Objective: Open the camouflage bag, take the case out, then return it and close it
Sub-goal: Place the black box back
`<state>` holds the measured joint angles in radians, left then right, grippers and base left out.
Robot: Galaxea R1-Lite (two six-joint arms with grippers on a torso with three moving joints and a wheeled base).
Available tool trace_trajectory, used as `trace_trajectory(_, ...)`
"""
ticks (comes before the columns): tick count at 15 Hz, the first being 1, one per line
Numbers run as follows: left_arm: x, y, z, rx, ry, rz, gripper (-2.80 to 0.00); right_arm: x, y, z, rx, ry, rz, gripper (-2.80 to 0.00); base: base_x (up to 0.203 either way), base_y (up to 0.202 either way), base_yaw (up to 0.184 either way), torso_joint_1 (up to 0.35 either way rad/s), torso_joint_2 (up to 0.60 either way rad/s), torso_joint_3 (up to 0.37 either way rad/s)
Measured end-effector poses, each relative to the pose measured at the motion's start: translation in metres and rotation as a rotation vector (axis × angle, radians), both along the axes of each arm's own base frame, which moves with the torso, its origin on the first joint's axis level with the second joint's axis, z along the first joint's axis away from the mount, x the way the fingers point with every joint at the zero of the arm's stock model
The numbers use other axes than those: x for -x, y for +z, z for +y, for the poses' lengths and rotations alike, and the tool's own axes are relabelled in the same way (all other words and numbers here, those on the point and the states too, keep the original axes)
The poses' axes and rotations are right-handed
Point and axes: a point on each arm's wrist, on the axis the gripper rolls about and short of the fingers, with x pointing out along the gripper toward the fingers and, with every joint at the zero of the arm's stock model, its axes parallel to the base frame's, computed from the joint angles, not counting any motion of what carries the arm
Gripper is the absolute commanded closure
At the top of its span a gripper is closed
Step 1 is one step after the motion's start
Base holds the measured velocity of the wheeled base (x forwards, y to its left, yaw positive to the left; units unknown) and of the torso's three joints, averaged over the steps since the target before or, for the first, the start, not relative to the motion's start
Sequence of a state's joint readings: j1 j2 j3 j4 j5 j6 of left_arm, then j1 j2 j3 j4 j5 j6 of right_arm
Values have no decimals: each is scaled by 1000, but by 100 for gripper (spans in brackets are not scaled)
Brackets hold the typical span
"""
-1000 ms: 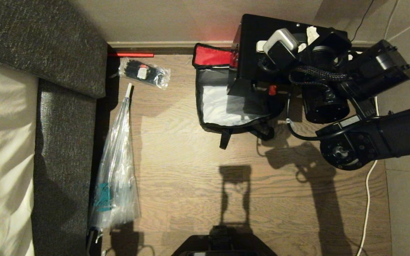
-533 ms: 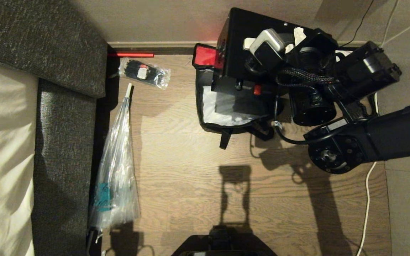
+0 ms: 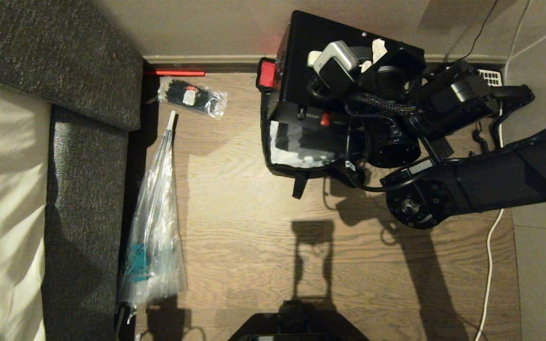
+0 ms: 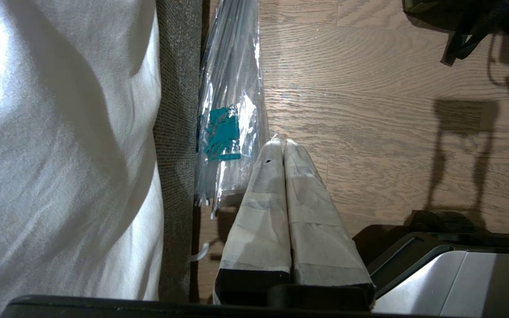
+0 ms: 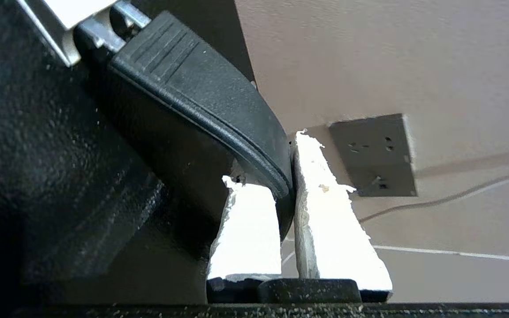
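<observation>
In the head view, the case (image 3: 315,57) is held above the open camouflage bag (image 3: 296,156) on the floor (image 3: 254,227). In the left wrist view, the left gripper (image 4: 284,148) fingers are pressed together. In the right wrist view, the right gripper (image 5: 293,163) fingers are clamped on the case handle (image 5: 201,92)

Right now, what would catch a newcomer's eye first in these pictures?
The right gripper, shut on the handle of the black case, holds it in the air above the open camouflage bag by the far wall. The bag's silvery lining and red inner lid show beneath it. A clear plastic-wrapped umbrella lies on the wooden floor beside the sofa.
</observation>
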<state>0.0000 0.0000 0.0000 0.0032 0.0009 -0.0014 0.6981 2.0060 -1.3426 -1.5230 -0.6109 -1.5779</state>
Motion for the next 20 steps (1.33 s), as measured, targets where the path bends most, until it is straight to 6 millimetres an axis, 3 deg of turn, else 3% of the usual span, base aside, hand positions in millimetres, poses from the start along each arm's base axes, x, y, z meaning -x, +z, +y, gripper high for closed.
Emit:
trace_trajectory(7,0,0,0,0,0,0,0,-15,-21,12,-8,-1,45,0,0,0,0,0,0,0)
trace_trajectory(20,0,0,0,0,0,0,0,-25,-38,19,19,-6,78,0,0,0,0,0,0,0)
